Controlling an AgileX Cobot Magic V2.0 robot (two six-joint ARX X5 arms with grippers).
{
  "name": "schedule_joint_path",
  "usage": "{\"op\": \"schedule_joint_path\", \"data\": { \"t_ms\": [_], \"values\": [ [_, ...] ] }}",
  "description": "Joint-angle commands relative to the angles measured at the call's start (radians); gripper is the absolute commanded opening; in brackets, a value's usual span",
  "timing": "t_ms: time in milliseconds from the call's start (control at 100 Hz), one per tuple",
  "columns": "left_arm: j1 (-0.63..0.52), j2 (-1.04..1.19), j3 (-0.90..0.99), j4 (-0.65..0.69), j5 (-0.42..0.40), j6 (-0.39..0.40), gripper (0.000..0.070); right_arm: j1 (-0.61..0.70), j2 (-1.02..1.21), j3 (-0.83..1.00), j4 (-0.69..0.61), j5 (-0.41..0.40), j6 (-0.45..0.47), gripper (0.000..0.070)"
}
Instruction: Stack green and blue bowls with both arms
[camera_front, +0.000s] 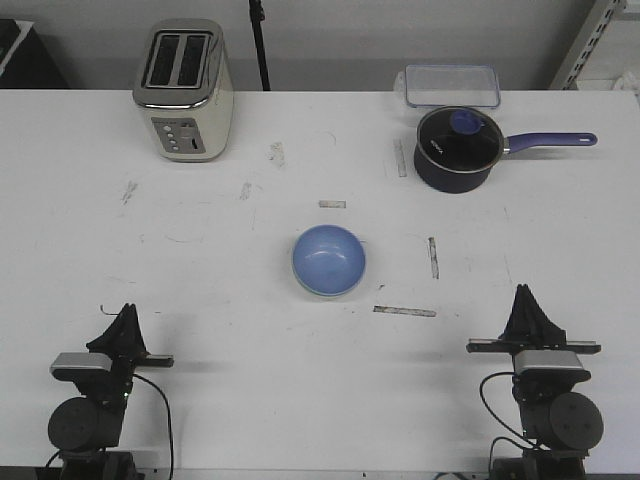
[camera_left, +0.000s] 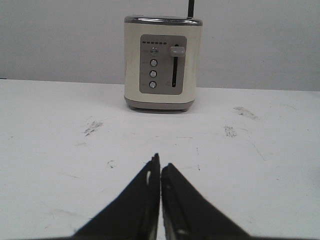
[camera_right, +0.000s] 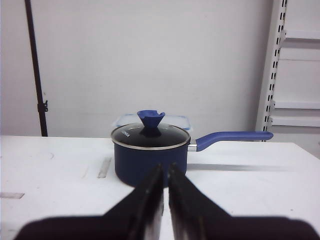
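Observation:
A light blue bowl (camera_front: 328, 260) sits upright at the middle of the white table (camera_front: 200, 280). A paler rim shows along its near edge; I cannot tell whether that is a second bowl under it. No separate green bowl is in view. My left gripper (camera_front: 125, 312) is shut and empty near the front left edge, far from the bowl. In the left wrist view (camera_left: 160, 162) its jaws stand pressed together. My right gripper (camera_front: 524, 292) is shut and empty near the front right; it also shows in the right wrist view (camera_right: 166, 167). Neither wrist view shows a bowl.
A cream toaster (camera_front: 185, 90) stands at the back left, straight ahead of the left gripper (camera_left: 162, 62). A dark blue lidded saucepan (camera_front: 458, 150) with a long handle stands at the back right (camera_right: 150, 155). A clear lidded box (camera_front: 452, 85) lies behind it. Tape strips (camera_front: 405, 311) mark the table.

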Motion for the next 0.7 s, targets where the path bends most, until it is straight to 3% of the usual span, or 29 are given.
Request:
{"op": "schedule_joint_path", "data": {
  "t_ms": [0, 280, 330, 690],
  "values": [
    [0.002, -0.002, -0.022, 0.010, 0.003, 0.005, 0.0002, 0.000, -0.023, -0.032, 0.014, 0.002, 0.008, 0.0009],
    [0.002, -0.002, -0.022, 0.010, 0.002, 0.005, 0.0003, -0.037, -0.190, -0.170, 0.013, 0.011, 0.039, 0.0009],
    [0.002, -0.002, -0.022, 0.010, 0.003, 0.005, 0.0003, -0.044, -0.231, -0.171, -0.042, 0.010, 0.041, 0.0009],
    [0.002, -0.002, -0.022, 0.010, 0.002, 0.005, 0.0002, -0.043, -0.226, -0.171, -0.098, -0.014, 0.085, 0.0009]
  ]
}}
